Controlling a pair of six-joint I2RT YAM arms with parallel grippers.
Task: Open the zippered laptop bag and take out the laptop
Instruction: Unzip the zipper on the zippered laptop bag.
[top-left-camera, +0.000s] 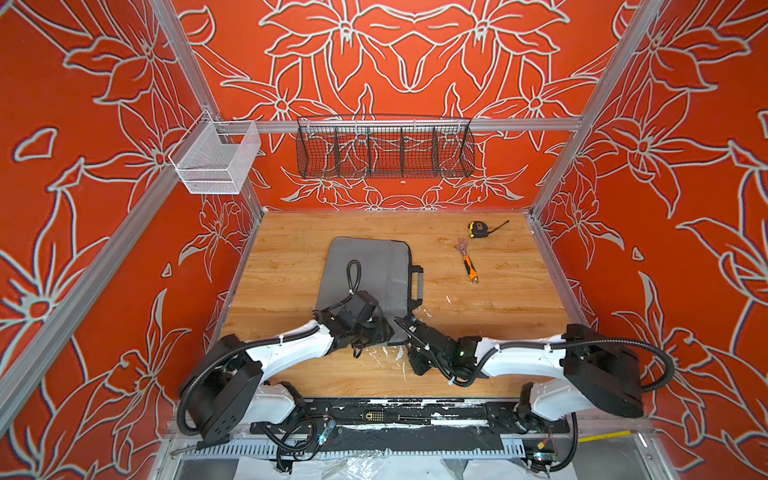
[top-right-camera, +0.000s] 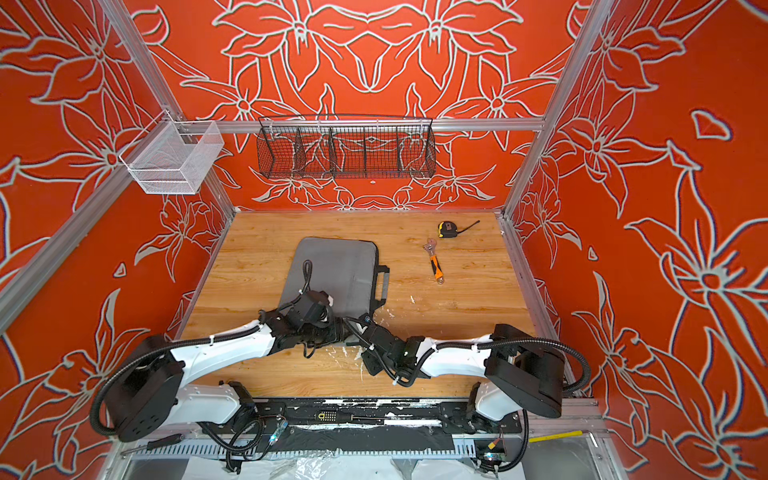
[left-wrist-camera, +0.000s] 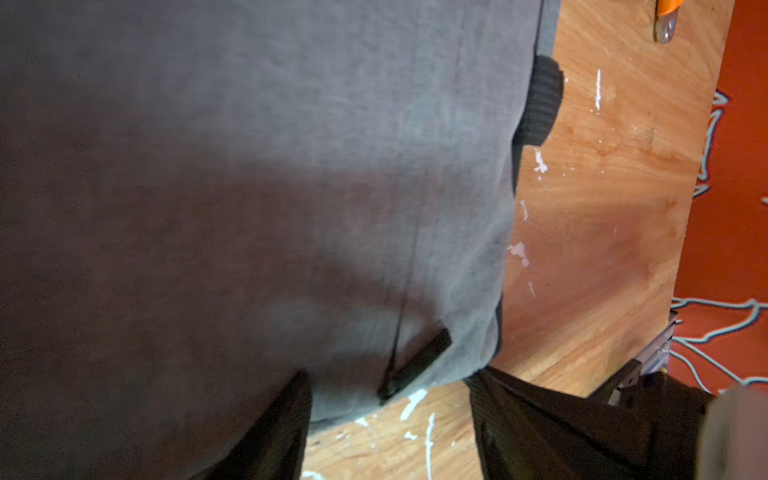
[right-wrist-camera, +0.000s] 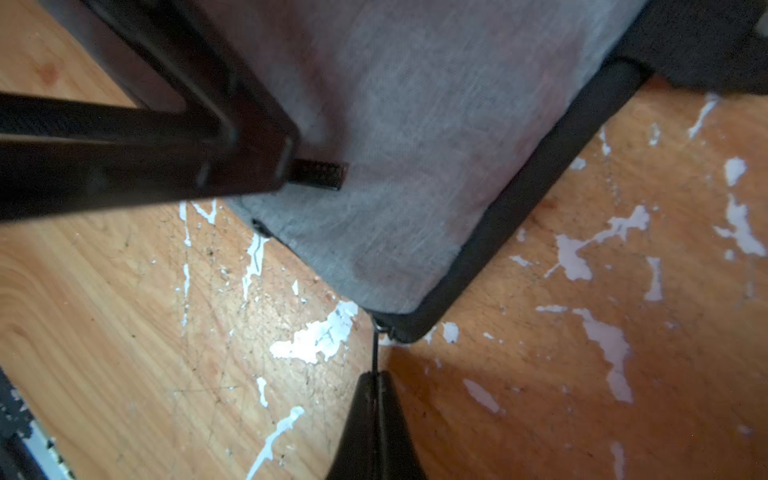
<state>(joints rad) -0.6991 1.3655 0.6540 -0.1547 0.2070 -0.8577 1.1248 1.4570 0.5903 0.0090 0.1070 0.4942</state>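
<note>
My right hand (right-wrist-camera: 376, 378) pinches the zipper pull (right-wrist-camera: 376, 349) at the bag's (right-wrist-camera: 415, 145) five-o'clock corner; my left hand (left-wrist-camera: 386, 376) hangs spread over the fabric.

laptop bag (top-left-camera: 384, 266): matt grey woven cloth | table (top-left-camera: 498, 324): wood-grain, chipped white | basket (top-left-camera: 384, 154): black wire

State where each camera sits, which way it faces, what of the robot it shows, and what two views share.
Top views: high above the robot's base, looking down and forward over the table; left arm and right arm show.
Left wrist: on the left arm, looking down onto the laptop bag; open left hand shows.
Right wrist: on the right arm, facing the bag's corner; right hand shut on the zipper pull.
Shared: both wrist views show the bag's black tag.
</note>
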